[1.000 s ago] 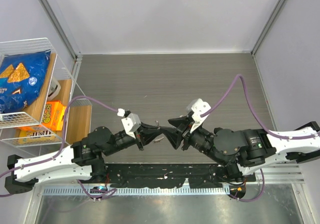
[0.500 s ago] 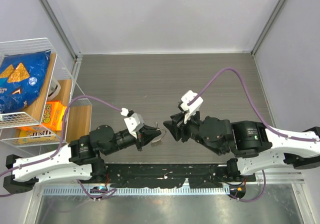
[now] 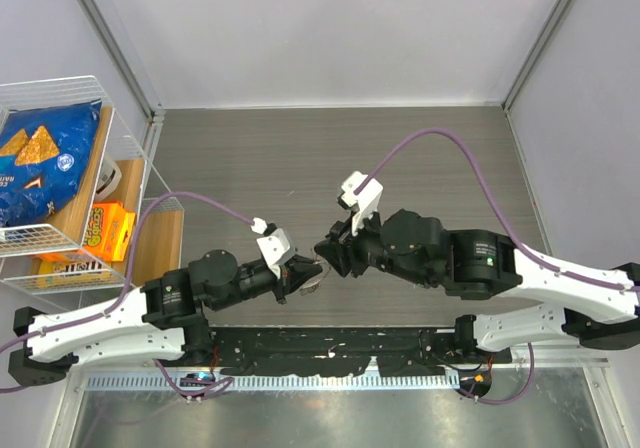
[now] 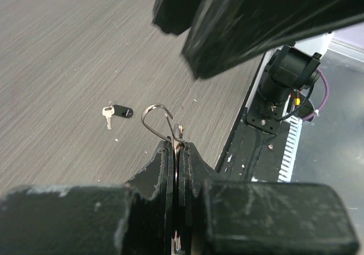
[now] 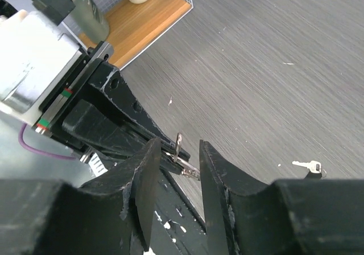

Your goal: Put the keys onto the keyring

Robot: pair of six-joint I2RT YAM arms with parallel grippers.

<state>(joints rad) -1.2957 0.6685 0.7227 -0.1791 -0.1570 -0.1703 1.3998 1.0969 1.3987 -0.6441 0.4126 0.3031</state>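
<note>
Two grippers meet nose to nose well above the near part of the table [image 3: 250, 158], toward 6 o'clock in the top view.

My left gripper [image 4: 177, 148] has its jaws pressed together on the keyring [image 4: 158, 118], with only a hairline seam between the pads. The ring is a thin silver wire loop, bright along its upper curve. Only that upper arc shows; the rest is buried between the fingers. It stands up out of the fingertips, clear of the table, with its crown leaning toward 11 o'clock in the left wrist view. A short silvery sliver [image 4: 180, 131] rises from the same pinch, just beside the ring at its 3 o'clock. I cannot tell whether that is a key.

My right gripper [image 5: 179, 143] sits just beyond the ring, its jaws parted by a narrow gap and gripping nothing. Through that gap the right wrist view shows the ring nearly edge-on, a thin upright strip pointing to 12 o'clock. I cannot tell whether it sits between the right fingertips or short of them.

One silver key [image 4: 116, 113] with a separate black fob lies flat on the table, well apart from the ring, at about its 9 o'clock in the left wrist view. It is tiny, with a silvery head and blade, beside the dark oblong fob. There its long axis runs roughly 12 to 6, with the blade at the 6 o'clock end.
</note>
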